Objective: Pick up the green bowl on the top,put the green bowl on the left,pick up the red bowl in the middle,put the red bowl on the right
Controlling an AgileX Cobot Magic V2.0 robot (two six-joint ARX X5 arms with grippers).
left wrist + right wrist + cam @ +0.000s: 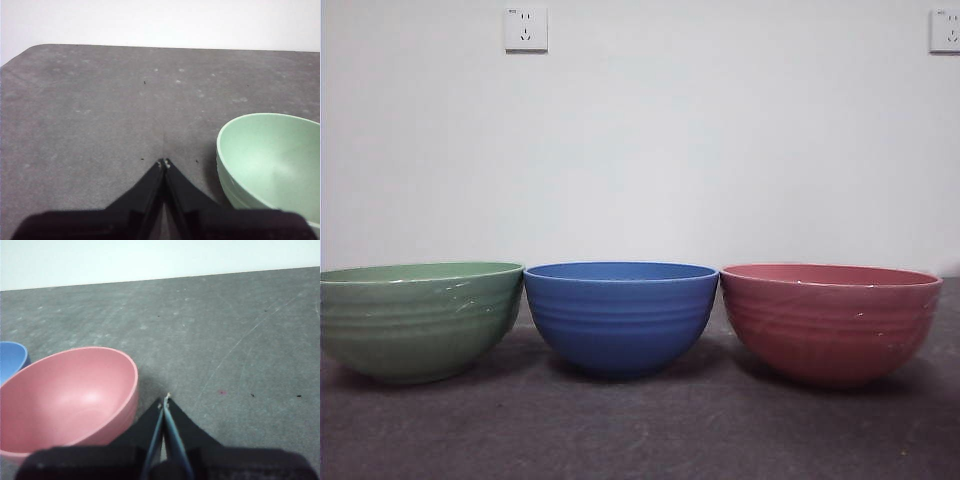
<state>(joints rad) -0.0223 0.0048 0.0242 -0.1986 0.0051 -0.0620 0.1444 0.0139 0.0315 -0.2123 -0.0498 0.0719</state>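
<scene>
Front view shows the sage-green glossy ribbed bowl [418, 318] and dusty-red glossy ribbed bowl [830, 320] separated; both look rigid, light, slick, best pinched at the rim. Left gripper [164, 162] and right gripper [165, 399] are closed, empty.

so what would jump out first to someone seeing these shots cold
Three same-sized ribbed bowls stand upright in a row on the dark grey table: the green bowl at one end, a blue bowl in the middle, the red bowl at the other end. Next come the black grippers, both shut on nothing: the left gripper beside the green bowl, the right gripper beside the red one.
</scene>
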